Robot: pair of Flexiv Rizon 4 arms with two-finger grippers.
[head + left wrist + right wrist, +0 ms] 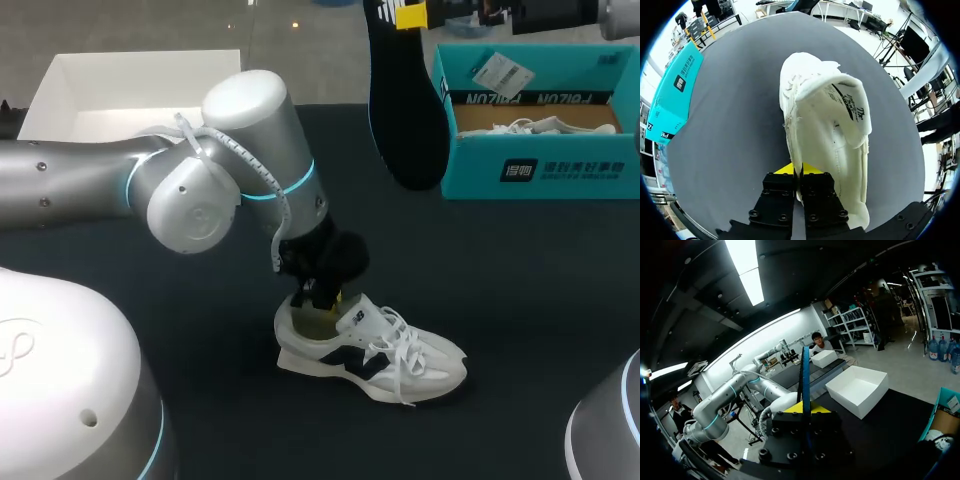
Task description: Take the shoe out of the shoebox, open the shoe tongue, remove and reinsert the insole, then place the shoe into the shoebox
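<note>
Clamping white, navy-trimmed shoe [400, 355] by the side rim of its opening: left gripper [800, 171]; right gripper [804, 409] pinches black insole [405, 110]

The shoe [380, 355] lies front-middle on the bench [530, 290]; the shoebox [560, 172] stands behind right, the insole [405, 110] just left of it, another box [55, 95] behind left.
</note>
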